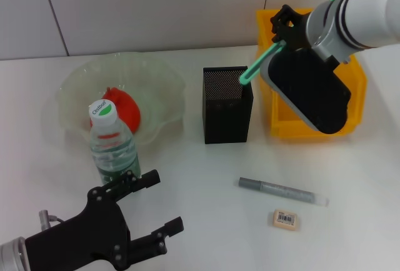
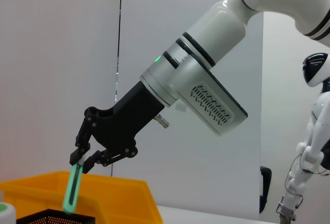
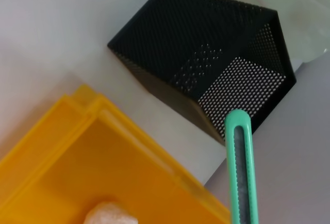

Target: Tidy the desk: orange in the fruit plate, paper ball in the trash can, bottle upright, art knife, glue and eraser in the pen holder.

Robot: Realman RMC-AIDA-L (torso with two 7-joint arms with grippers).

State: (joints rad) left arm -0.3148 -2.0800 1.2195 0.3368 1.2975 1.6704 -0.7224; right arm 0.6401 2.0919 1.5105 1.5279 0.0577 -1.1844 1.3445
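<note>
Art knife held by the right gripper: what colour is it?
Bright green art knife with a dark slot along its middle, held in the right gripper; clearest in the right wrist view.

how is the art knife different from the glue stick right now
The art knife is flat and bright green; the glue is round and grey with a clear end. The art knife hangs tilted in the right gripper, tip over the pen holder; the glue lies loose on the table. Both are slim and pen-length.

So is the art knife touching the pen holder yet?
Cannot tell. The left wrist view shows the art knife tip at the pen holder rim, held by the right gripper.
</note>
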